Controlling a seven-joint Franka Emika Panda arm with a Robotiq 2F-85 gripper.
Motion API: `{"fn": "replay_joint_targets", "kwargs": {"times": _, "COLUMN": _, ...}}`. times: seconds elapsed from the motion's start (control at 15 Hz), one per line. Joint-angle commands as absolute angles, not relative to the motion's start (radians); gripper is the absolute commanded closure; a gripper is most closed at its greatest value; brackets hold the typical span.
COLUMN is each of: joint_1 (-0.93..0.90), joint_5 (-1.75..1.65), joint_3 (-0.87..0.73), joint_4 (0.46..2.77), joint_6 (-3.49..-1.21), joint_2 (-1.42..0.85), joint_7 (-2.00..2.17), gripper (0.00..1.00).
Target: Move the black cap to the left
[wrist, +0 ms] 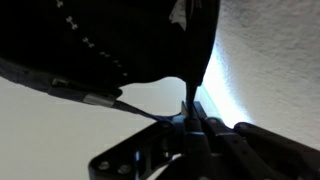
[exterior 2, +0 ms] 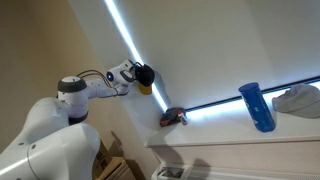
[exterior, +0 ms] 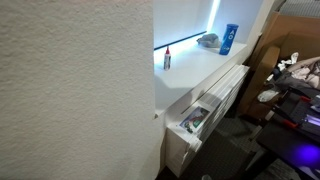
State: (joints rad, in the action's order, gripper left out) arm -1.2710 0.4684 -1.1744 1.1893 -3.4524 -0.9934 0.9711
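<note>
The black cap (exterior 2: 147, 74), with a yellow part hanging below it, is held in the air against the white wall, up and to the left of the shelf. My gripper (exterior 2: 137, 73) is shut on it. In the wrist view the cap (wrist: 100, 35) fills the top as a dark mass, and the gripper fingers (wrist: 190, 112) pinch a thin edge of its fabric. In an exterior view that shows the shelf from the side, a near white wall hides the gripper and the cap.
On the white shelf (exterior 2: 230, 138) stand a small dark reddish object (exterior 2: 172, 118), an upright blue box (exterior 2: 256, 105) and a grey-blue lump (exterior 2: 297, 100). These also show in an exterior view: object (exterior: 167, 58), box (exterior: 229, 38), lump (exterior: 208, 41). A bright light strip (exterior 2: 125, 30) runs along the wall.
</note>
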Motion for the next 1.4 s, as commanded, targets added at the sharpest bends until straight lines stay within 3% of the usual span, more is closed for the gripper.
{"fn": "replay_joint_targets", "kwargs": {"times": 0.0, "joint_1": -1.271, "joint_5": 0.468, "joint_3": -1.175, "joint_4": 1.188, "joint_6": -3.452, "joint_2": -0.993, "joint_7": 0.971, "gripper": 0.98}}
{"fn": "replay_joint_targets", "kwargs": {"times": 0.07, "joint_1": -1.251, "joint_5": 0.402, "joint_3": -1.094, "joint_4": 1.185, "joint_6": -3.427, "joint_2": -0.939, "joint_7": 0.965, "gripper": 0.73}}
{"fn": "replay_joint_targets", "kwargs": {"times": 0.13, "joint_1": -1.225, "joint_5": 0.355, "joint_3": -1.005, "joint_4": 1.179, "joint_6": -3.411, "joint_2": -0.883, "joint_7": 0.978, "gripper": 0.72}}
{"fn": "replay_joint_targets", "kwargs": {"times": 0.33, "joint_1": -1.180, "joint_5": 0.336, "joint_3": -0.917, "joint_4": 1.202, "joint_6": -3.430, "joint_2": -0.832, "joint_7": 1.006, "gripper": 0.52}}
{"fn": "replay_joint_targets", "kwargs": {"times": 0.53, "joint_1": -1.188, "joint_5": 0.397, "joint_3": -0.970, "joint_4": 1.213, "joint_6": -3.427, "joint_2": -0.833, "joint_7": 1.018, "gripper": 0.30}}
{"fn": "replay_joint_targets", "kwargs": {"times": 0.6, "joint_1": -1.185, "joint_5": 0.387, "joint_3": -0.967, "joint_4": 1.191, "joint_6": -3.438, "joint_2": -0.863, "joint_7": 1.010, "gripper": 0.49}}
{"fn": "replay_joint_targets", "kwargs": {"times": 0.8, "joint_1": -1.179, "joint_5": 0.396, "joint_3": -0.974, "joint_4": 1.192, "joint_6": -3.438, "joint_2": -0.855, "joint_7": 1.014, "gripper": 0.30}}
{"fn": "replay_joint_targets", "kwargs": {"times": 0.87, "joint_1": -1.179, "joint_5": 0.396, "joint_3": -0.974, "joint_4": 1.192, "joint_6": -3.438, "joint_2": -0.855, "joint_7": 1.014, "gripper": 0.07}}
{"fn": "replay_joint_targets", "kwargs": {"times": 1.07, "joint_1": -1.175, "joint_5": 0.354, "joint_3": -0.954, "joint_4": 1.251, "joint_6": -3.258, "joint_2": -0.790, "joint_7": 0.987, "gripper": 0.00}}
{"fn": "replay_joint_targets", "kwargs": {"times": 1.33, "joint_1": -1.153, "joint_5": 0.357, "joint_3": -0.959, "joint_4": 1.289, "joint_6": -3.118, "joint_2": -0.738, "joint_7": 0.958, "gripper": 0.00}}
